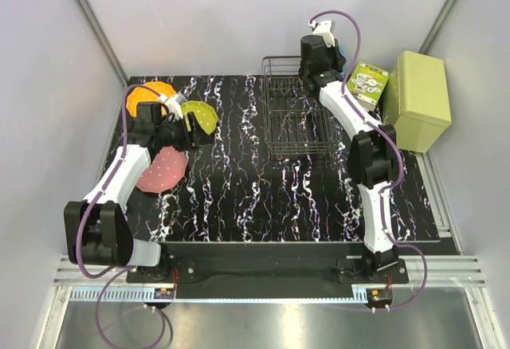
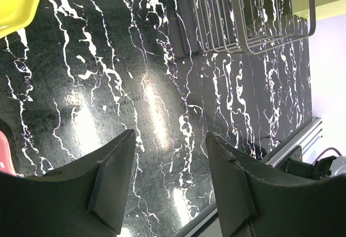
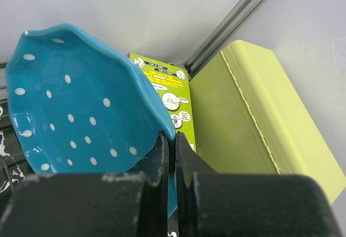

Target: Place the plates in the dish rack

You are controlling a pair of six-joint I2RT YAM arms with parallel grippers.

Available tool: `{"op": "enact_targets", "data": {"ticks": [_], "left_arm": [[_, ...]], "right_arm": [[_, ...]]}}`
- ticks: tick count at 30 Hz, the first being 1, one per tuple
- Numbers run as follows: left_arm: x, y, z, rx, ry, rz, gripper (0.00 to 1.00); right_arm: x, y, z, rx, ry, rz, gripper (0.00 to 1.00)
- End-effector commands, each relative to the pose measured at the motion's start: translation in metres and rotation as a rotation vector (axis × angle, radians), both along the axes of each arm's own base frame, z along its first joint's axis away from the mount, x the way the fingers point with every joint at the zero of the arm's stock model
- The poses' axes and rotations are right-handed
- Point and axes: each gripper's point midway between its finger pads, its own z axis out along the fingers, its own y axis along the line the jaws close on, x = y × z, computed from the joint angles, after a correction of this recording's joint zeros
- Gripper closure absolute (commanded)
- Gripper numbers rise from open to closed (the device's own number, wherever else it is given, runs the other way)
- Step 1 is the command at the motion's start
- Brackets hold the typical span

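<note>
Clamps blue plate [image 3: 81, 101] by its rim in shut right end effector [image 3: 174, 156], above dish rack's [image 1: 299, 118] far end. Probably stiff, slick, chippable. Holds left end effector [image 2: 170, 177] open, empty, left of dish rack.

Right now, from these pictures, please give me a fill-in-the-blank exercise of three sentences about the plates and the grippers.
1. The plate held by the right gripper is ___ in colour.
2. The left gripper is ___ and holds nothing.
3. The pink plate lies on the ___, not in the dish rack.
Missing words: blue; open; table.
</note>
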Motion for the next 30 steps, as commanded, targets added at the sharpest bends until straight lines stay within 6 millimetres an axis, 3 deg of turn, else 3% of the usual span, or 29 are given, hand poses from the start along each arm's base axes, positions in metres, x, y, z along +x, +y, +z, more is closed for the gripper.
{"op": "enact_targets", "data": {"ticks": [1, 8, 12, 23, 30], "left_arm": [[0.006, -0.004, 0.011, -0.036, -0.049, -0.016, 0.4], [0.005, -0.005, 0.01, -0.045, -0.04, -0.016, 0.4], [0.006, -0.006, 0.011, -0.052, -0.04, -0.018, 0.4], [0.004, -0.007, 0.011, -0.062, -0.043, -0.02, 0.4], [0.004, -0.007, 0.013, -0.07, -0.047, -0.02, 0.4]], "right_arm": [[-0.011, -0.002, 0.062, 0.055, -0.194, -0.047, 1.0], [-0.015, -0.004, 0.08, 0.053, -0.229, -0.047, 1.0], [-0.022, -0.003, 0.078, 0.039, -0.207, -0.04, 1.0], [-0.027, 0.019, 0.092, -0.01, -0.199, 0.034, 1.0], [-0.029, 0.018, 0.106, -0.036, -0.22, 0.049, 1.0]]}}
